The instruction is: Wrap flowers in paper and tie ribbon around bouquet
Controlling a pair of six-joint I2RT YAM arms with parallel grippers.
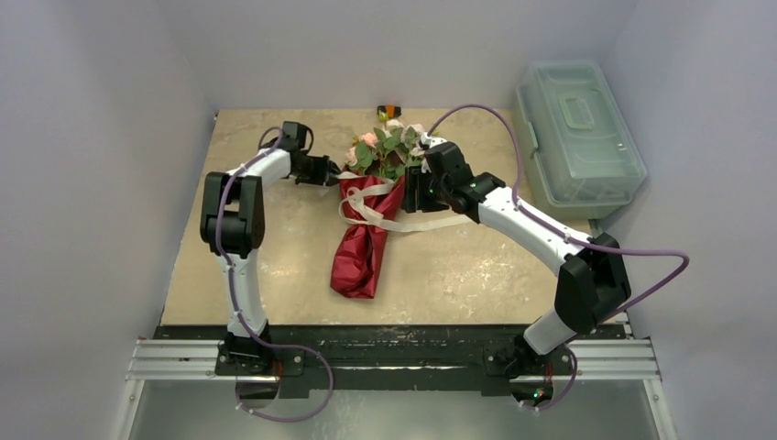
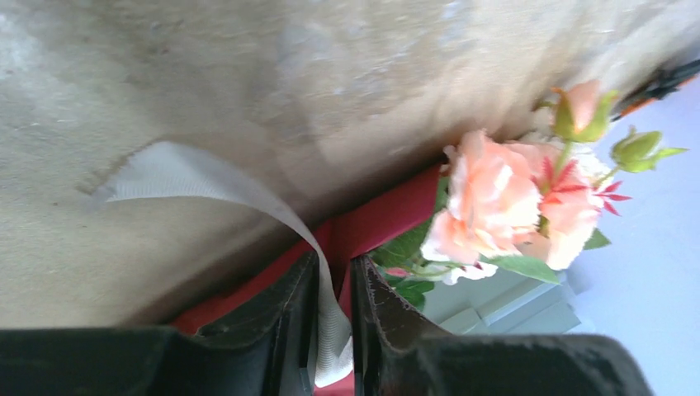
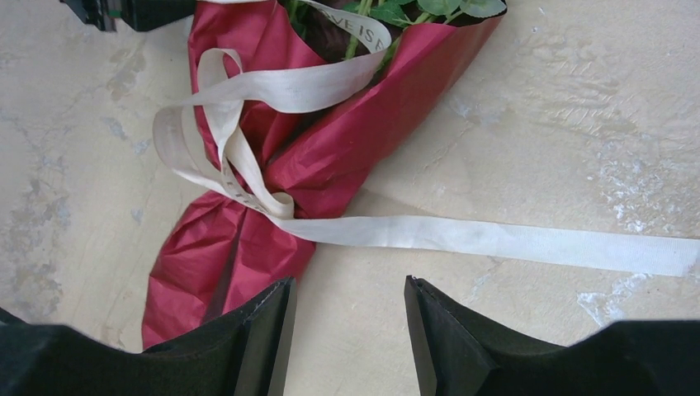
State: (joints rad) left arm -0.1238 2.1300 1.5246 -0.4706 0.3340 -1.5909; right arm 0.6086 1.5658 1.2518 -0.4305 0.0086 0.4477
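Bouquet (image 1: 362,252) lying on the bench (image 1: 458,266), its red paper (image 3: 347,157) cinched at the waist by a loosely looped ribbon (image 3: 289,87). The left jaws stand narrow, not yet pinching one ribbon end that rises between them, with the flowers (image 2: 487,198) just beyond their tips; a grip here would probably tension the knot. The right jaws stand wide and empty above the bench, and the free ribbon tail lies just ahead of them, within reach.

The left gripper (image 2: 334,268) has the ribbon (image 2: 198,177) loose between its dark fingers; the strip curls away over the table (image 2: 248,74). Just behind, the red paper (image 2: 380,219) edge lies on the table, peach flowers (image 2: 495,198) spilling from it
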